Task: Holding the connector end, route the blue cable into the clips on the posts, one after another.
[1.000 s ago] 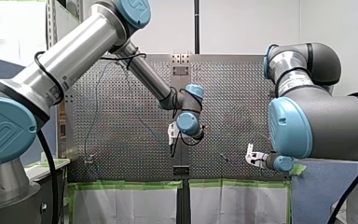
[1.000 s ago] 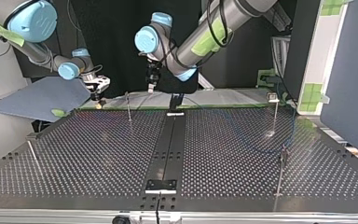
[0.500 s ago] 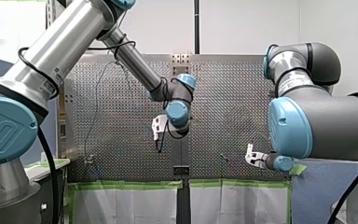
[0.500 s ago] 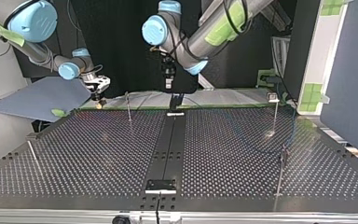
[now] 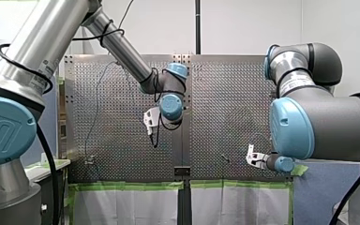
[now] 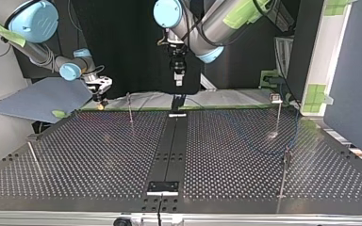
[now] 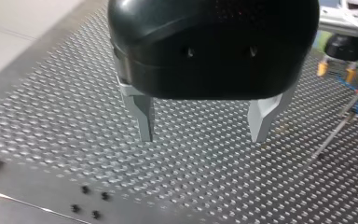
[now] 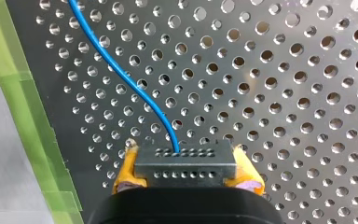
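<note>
Two yellow pads (image 8: 125, 171) — clamping connector (image 8: 185, 164).

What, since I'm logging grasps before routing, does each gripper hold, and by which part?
My right gripper holds the small grey perforated connector ending the thin blue cable, by its two sides, between yellow-padded fingers. My left gripper, open, holds nothing.

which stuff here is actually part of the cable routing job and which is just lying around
Job: blue cable; connector, gripped in my right hand; clip posts.
Lying about: green tape; blue-grey sheet beside the table; my left hand, open and empty.
</note>
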Controlling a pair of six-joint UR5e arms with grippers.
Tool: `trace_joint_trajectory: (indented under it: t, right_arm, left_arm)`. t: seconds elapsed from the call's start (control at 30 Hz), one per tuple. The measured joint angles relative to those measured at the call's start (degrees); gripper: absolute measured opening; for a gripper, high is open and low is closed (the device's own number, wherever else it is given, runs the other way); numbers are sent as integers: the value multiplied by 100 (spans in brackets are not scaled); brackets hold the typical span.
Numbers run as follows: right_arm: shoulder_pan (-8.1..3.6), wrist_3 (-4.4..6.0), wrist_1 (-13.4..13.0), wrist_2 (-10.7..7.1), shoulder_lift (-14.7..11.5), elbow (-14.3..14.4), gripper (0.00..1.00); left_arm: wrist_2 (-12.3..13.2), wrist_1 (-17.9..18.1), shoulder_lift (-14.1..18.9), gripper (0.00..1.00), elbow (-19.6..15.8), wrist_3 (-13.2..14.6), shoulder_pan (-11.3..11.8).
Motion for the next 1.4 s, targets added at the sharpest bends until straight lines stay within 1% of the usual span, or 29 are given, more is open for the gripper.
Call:
trace_joint_trajectory:
  t: [0.2,0.27,0.47,0.6,0.7,0.8,0.87,1.0,1.13,1.23,1.4]
  right_arm:
    - [-1,-1,1,0,-1,0,0]
    - [-2,-1,1,0,-1,1,0]
    - [-1,-9,1,4,-1,2,0]
    - [-9,-29,13,15,-2,2,0]
    - [-40,-113,75,23,-3,0,0]
    - [-78,-251,190,22,-9,-1,0]
    - [-105,-355,269,28,-32,-1,0]
    - [-146,-557,426,23,-154,5,0]
    - [-166,-774,641,-1,-363,39,0]
    - [-178,-855,767,-2,-534,143,0]
    - [-189,-895,806,9,-802,322,0]
  left_arm:
    - [-3,352,376,98,-376,24,-13]
    - [-3,417,472,98,-473,60,-14]
    - [-2,636,754,98,-755,288,-14]
    - [20,848,975,98,-977,505,-15]
    - [29,1020,1149,98,-1150,653,-15]
    - [34,1135,1320,98,-1339,725,-15]
    - [54,1160,1373,98,-1445,748,-15]
    - [164,1206,1412,98,-1662,700,-5]
    - [211,1333,1417,98,-1877,628,-5]
    - [211,1395,1416,98,-2047,614,-6]
    - [212,1435,1418,98,-2340,611,-6]
